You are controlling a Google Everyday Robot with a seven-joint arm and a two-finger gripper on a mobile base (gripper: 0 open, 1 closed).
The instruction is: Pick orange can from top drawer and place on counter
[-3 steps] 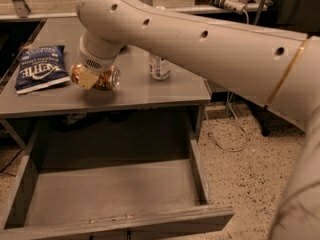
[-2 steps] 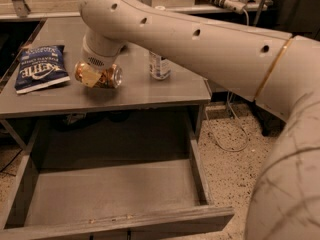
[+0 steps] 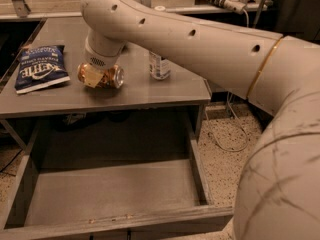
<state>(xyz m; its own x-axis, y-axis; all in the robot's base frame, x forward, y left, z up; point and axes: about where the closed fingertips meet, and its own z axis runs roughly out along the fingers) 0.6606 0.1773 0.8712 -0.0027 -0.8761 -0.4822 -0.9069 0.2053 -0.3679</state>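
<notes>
The orange can (image 3: pixel 111 77) lies on its side on the grey counter (image 3: pixel 150 91), left of centre. My gripper (image 3: pixel 95 77) comes down on it from above, at the end of the big white arm that crosses the view from the right. One beige finger pad (image 3: pixel 91 79) lies across the can's front, and the fingers are opening around the can. The top drawer (image 3: pixel 115 194) stands pulled out below the counter, and its flat grey floor holds nothing.
A blue chip bag (image 3: pixel 40 69) lies on the counter to the left of the can. A clear water bottle (image 3: pixel 159 64) stands to the right of it. The arm's elbow fills the right side of the view. Speckled floor and cables show at the right.
The gripper and the can have moved a little to the right and down. The near part of the arm has swung in and fills more of the right side.
</notes>
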